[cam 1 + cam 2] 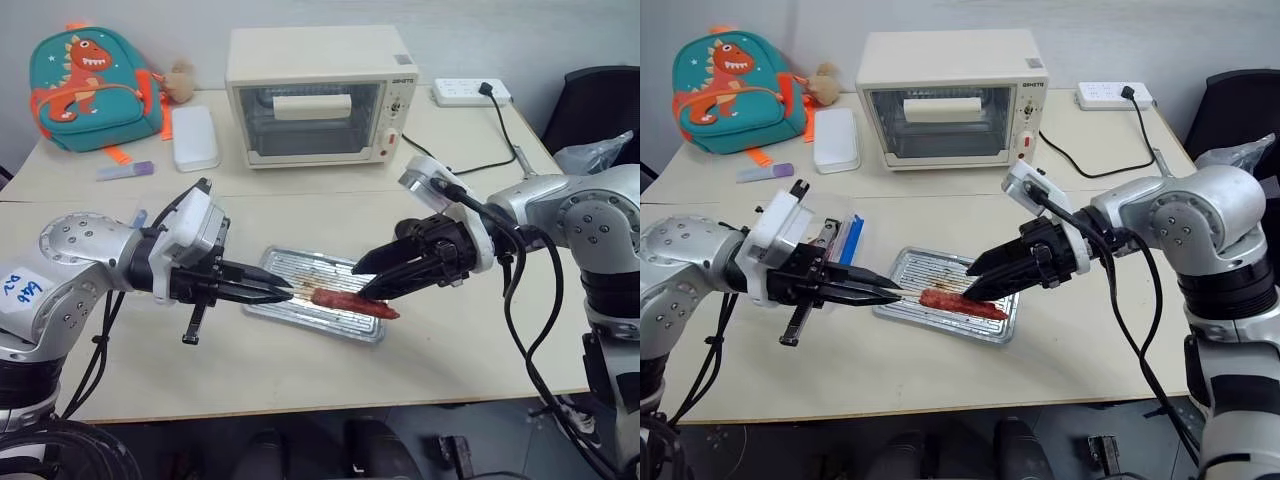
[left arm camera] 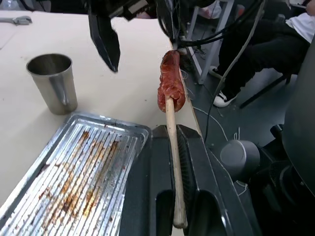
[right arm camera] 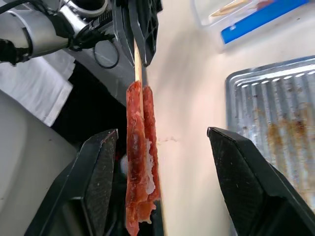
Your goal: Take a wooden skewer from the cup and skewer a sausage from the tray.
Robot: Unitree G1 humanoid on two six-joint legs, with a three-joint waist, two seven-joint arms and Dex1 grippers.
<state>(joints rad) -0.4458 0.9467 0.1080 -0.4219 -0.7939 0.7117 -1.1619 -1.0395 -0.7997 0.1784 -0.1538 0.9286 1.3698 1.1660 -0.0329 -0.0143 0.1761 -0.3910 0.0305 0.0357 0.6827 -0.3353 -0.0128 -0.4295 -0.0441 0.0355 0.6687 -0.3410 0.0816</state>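
- Currently the left gripper (image 1: 283,293) is clamping the wooden skewer (image 2: 174,162) tight between its fingers, pointing toward the right gripper (image 1: 368,278).
- The sausage (image 1: 352,301) is sitting impaled on the skewer just past the left fingertips, hanging above the tray (image 1: 352,322).
- The right gripper's fingers are standing wide apart on either side of the sausage, not touching it in the right wrist view.
- The cup (image 2: 52,82) is standing upright beyond the tray's far corner in the left wrist view.
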